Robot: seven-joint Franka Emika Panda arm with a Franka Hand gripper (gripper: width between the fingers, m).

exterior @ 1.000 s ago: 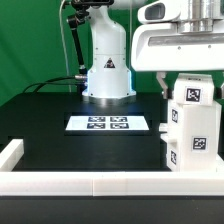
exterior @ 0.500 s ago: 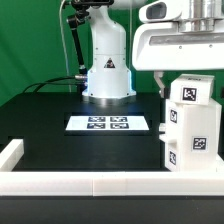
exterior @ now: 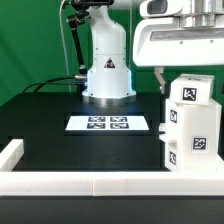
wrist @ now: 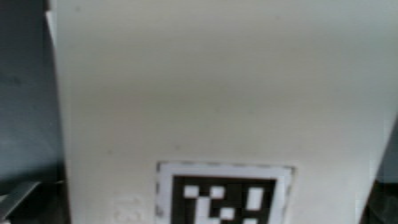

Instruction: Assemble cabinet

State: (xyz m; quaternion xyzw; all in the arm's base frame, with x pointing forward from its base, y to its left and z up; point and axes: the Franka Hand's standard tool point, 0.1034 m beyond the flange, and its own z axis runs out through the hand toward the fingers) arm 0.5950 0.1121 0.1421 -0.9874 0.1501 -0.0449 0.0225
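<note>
white cabinet (exterior: 189, 125) stands upright on the black table (exterior: 60, 125), at the exterior view's right.
the gripper (exterior: 178, 68) hangs just above it; its fingers are open. the marker board (exterior: 108, 123) lies near the middle.

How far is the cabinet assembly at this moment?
Done, as it looks: the cabinet stands upright at the exterior view's right, with tagged white parts already on it. In hand: the arm's hand is right above the top piece; the wrist view shows only a white tagged face, and the open fingers hold nothing. What is left cannot be judged; no loose parts are in view.
</note>
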